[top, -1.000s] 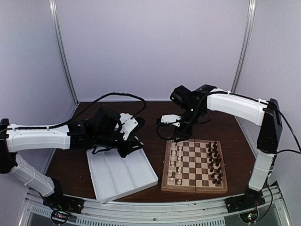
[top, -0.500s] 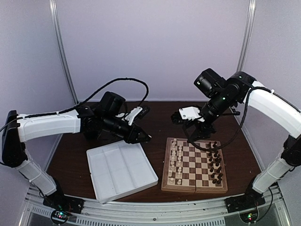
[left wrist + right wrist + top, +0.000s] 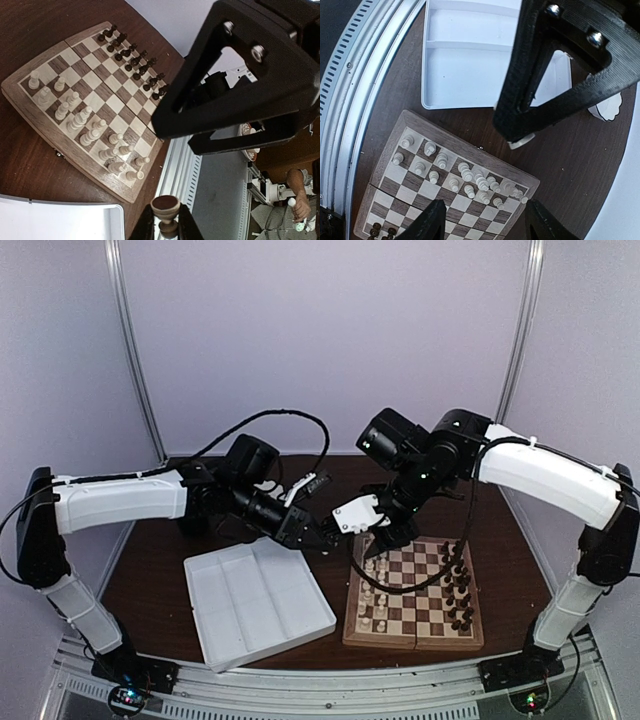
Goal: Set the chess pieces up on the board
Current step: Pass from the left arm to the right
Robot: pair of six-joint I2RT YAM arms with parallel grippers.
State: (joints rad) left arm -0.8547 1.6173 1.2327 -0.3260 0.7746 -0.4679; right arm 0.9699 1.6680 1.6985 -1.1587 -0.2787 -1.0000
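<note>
The board (image 3: 412, 640) lies at the right front of the table. Cream chess pieces (image 3: 375, 585) stand in its two left columns and dark pieces (image 3: 458, 585) in its two right columns. My left gripper (image 3: 318, 538) is just left of the board's far left corner. In the left wrist view it (image 3: 166, 222) is shut on a light wooden piece (image 3: 166, 210) whose dark felt base faces the camera. My right gripper (image 3: 385, 538) hangs over the board's far left corner. In the right wrist view it (image 3: 487, 222) is open and empty above the cream pieces (image 3: 470, 175).
A white divided tray (image 3: 250, 610) lies left of the board and looks empty. The two grippers are close together: each shows as a black frame in the other's wrist view (image 3: 240, 75) (image 3: 560, 65). The table's metal front rail (image 3: 350, 80) runs near the board.
My left arm has reached right from over the tray toward the board's corner. My right arm rose up and right, then came back down and left over the board's far left corner.
</note>
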